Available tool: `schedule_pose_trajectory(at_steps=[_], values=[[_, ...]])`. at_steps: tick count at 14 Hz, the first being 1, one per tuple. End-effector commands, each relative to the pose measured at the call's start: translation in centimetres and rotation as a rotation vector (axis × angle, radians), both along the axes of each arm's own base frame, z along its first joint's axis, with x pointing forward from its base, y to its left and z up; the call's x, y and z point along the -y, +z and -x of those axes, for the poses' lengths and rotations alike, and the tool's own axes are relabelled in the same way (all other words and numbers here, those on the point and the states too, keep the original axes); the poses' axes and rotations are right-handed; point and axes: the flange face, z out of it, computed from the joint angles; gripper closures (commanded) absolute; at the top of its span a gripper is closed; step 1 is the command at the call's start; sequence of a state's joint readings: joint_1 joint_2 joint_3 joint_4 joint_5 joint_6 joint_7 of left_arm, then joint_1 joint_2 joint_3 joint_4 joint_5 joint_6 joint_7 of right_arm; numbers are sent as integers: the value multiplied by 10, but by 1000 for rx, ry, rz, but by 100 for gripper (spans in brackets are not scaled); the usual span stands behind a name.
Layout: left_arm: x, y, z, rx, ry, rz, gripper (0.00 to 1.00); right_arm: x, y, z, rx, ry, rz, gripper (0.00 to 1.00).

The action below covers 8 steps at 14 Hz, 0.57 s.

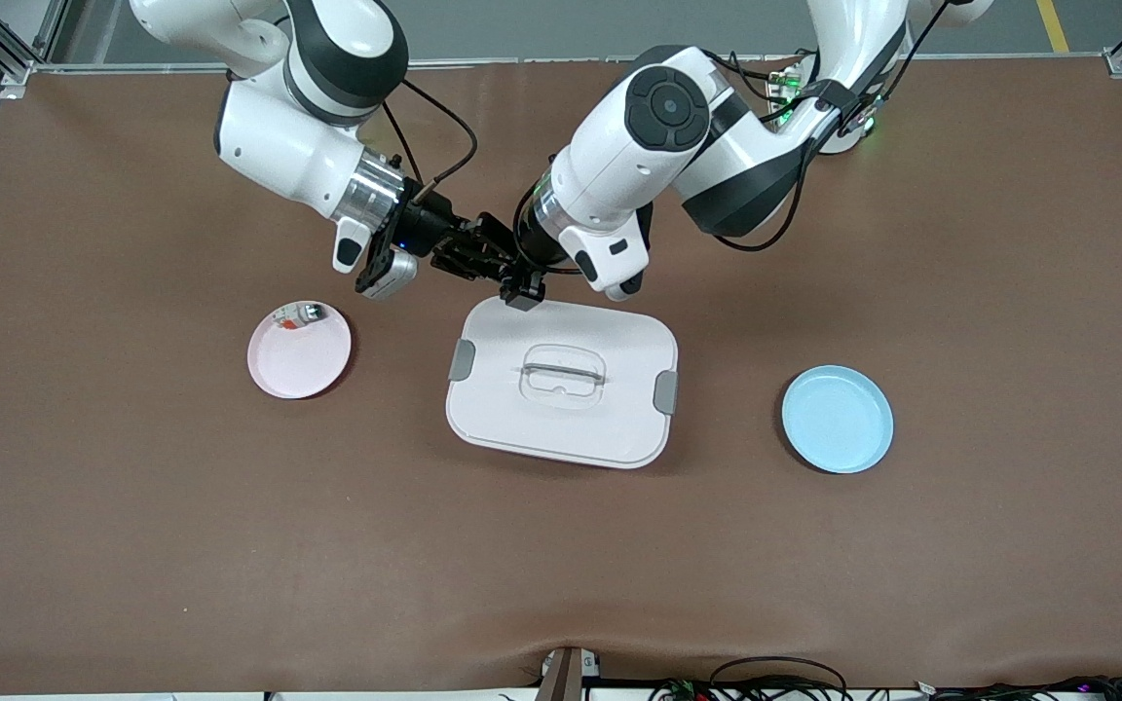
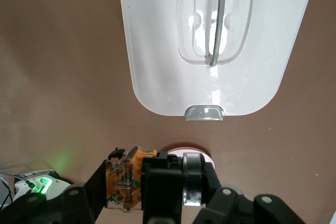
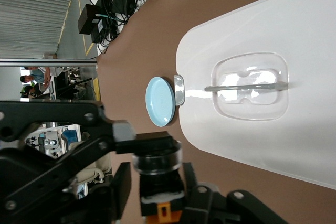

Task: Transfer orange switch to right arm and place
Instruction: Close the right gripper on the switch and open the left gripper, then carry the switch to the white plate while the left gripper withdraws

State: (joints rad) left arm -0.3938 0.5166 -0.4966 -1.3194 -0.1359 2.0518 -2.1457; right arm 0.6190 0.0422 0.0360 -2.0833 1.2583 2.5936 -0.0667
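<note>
Nearest the camera sits the white lidded box (image 1: 561,382), and just above its upper edge the two grippers meet in the air. Left gripper (image 1: 520,290) is clamped tight on the orange switch (image 2: 132,178), its tan-orange body and black barrel showing between the pads. Right gripper (image 1: 468,255) has closed in around the barrel end, apparently gripping it too, though I can't see both pads seated. I'd say the left should let go only once that hold is firm, then back straight out. Pink plate (image 1: 299,350), carrying a small clear-and-silver piece (image 1: 300,314), lies toward the right arm's end; blue plate (image 1: 837,419) lies toward the left arm's end.
</note>
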Motion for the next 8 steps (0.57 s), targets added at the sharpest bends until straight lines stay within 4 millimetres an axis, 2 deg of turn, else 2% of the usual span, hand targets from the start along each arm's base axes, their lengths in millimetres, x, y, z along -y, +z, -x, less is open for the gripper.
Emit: schedule_pose_trajectory(at_steps=[1, 3, 4, 5, 6, 7, 8], values=[[1, 3, -1, -14, -2, 3, 100, -4, 6, -1, -6, -8, -27, 100], [-1, 3, -3, -12, 0, 3, 100, -4, 5, -1, -1, -3, -25, 100], [-1, 3, -3, -11, -2, 3, 95, -5, 4, 0, -1, -1, -23, 100], [-2, 3, -4, -10, -2, 3, 79, -7, 3, 0, -1, 1, -22, 100], [-2, 3, -4, -10, -4, 4, 51, -7, 1, 0, 0, 6, -19, 100], [-2, 4, -4, 11, -27, -3, 1, -7, 0, 0, 3, 10, -14, 100], [-3, 4, -2, 48, -74, -35, 0, -8, 1, -1, 5, 10, -14, 100]])
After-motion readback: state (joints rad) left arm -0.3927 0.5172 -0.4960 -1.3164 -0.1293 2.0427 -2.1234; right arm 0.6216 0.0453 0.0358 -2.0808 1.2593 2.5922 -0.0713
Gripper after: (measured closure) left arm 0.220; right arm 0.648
